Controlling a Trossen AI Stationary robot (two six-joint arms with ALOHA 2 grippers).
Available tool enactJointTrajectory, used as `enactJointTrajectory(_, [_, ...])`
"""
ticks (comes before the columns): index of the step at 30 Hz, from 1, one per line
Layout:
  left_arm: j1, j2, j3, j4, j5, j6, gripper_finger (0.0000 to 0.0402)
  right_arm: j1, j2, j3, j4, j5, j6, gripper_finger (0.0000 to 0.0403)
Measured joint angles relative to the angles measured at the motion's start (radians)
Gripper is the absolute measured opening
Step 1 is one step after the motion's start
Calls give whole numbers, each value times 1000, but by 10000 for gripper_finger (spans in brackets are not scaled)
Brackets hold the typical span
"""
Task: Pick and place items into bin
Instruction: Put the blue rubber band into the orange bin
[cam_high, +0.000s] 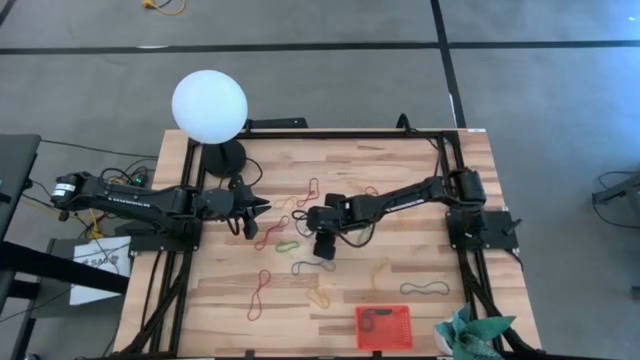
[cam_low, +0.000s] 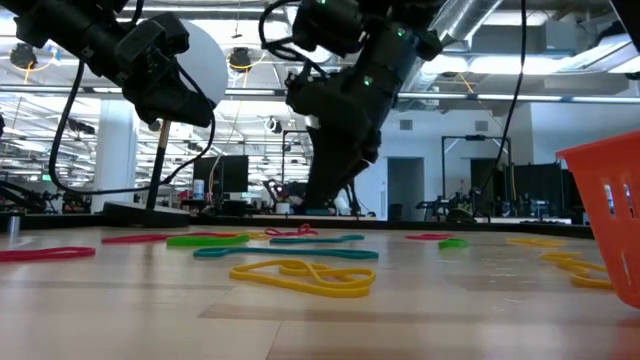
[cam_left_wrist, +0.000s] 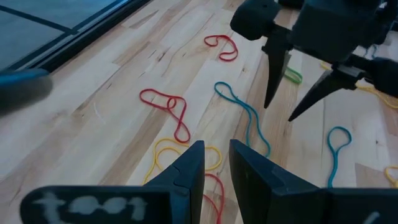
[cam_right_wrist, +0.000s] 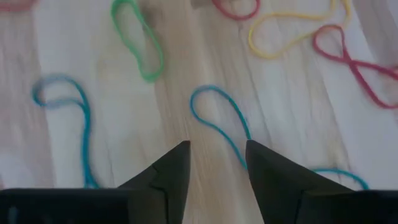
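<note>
At mid-bench, right gripper (cam_right_wrist: 216, 163) is hanging jaws-wide over a teal band (cam_right_wrist: 219, 121), lining up a pick. Left gripper (cam_left_wrist: 216, 163) is waiting beside it, jaws narrow, empty. Bin (cam_high: 384, 326) is sitting at the near edge, one dark band inside.

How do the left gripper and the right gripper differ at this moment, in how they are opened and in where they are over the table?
The left gripper has only a narrow gap between its fingers; the right gripper is opened wider. The right gripper points down with a teal band lying between its fingertips, while the left gripper reaches in from the table's left side over red and yellow bands, with no band between its fingers. Both are empty, near the table's middle.
</note>
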Motion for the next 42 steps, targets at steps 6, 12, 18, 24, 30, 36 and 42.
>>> enactJointTrajectory(6, [0, 0, 0, 1, 0, 0, 63, -16, 34, -5, 5, 56, -44, 183])
enactJointTrajectory(12, [0, 0, 0, 1, 0, 0, 63, -34, 42, -4, 13, 56, -62, 201])
enactJointTrajectory(18, [0, 0, 0, 1, 0, 0, 63, -50, 77, -5, 41, 52, -62, 202])
enactJointTrajectory(24, [0, 0, 0, -1, 0, 2, 63, -51, 98, 0, 30, 56, -60, 195])
enactJointTrajectory(30, [0, 0, 0, 0, 0, 9, 63, -51, 98, 0, 26, 47, -60, 154])
enactJointTrajectory(36, [0, 0, 0, 0, 0, 10, 63, -52, 99, 0, 24, -31, -34, 57])
enactJointTrajectory(42, [0, 0, 0, 0, 0, 11, 63, -38, 79, -1, -5, -48, -16, 10])
